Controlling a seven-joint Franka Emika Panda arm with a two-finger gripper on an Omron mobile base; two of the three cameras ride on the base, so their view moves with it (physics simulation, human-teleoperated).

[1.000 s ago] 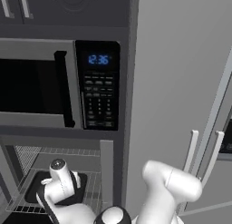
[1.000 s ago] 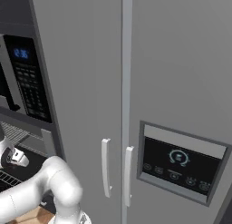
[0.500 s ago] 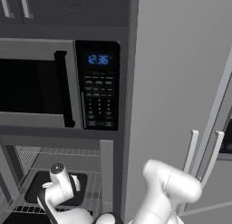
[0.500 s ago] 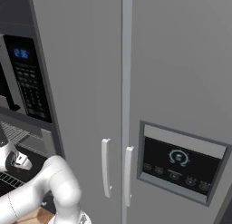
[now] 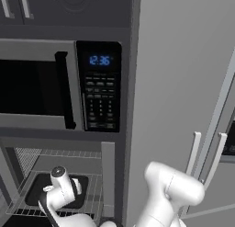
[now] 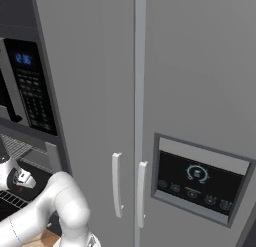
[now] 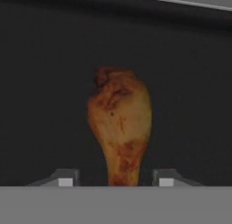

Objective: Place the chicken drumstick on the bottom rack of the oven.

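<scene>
The chicken drumstick (image 7: 118, 123) lies on the dark tray (image 7: 41, 91), thick meat end away from me and its bone end between my fingertips. My gripper (image 7: 115, 181) is open, and each fingertip stands a little clear of the bone. From the left base view the hand (image 5: 62, 184) is low inside the oven (image 5: 108, 166), over the dark tray (image 5: 33, 197) on the bottom rack (image 5: 94, 196). The drumstick is hidden behind the hand there. The hand (image 6: 15, 176) also shows at the left edge of the right base view.
A black microwave (image 5: 36, 88) with a blue clock sits directly above the oven cavity. A higher wire rack (image 5: 59, 153) spans the cavity over my hand. The grey fridge (image 6: 165, 81) with its door handles (image 6: 117, 183) and dispenser panel (image 6: 200, 178) stands to the right.
The hand has sunk slightly lower over the tray. The rest of the scene has stayed as it was.
</scene>
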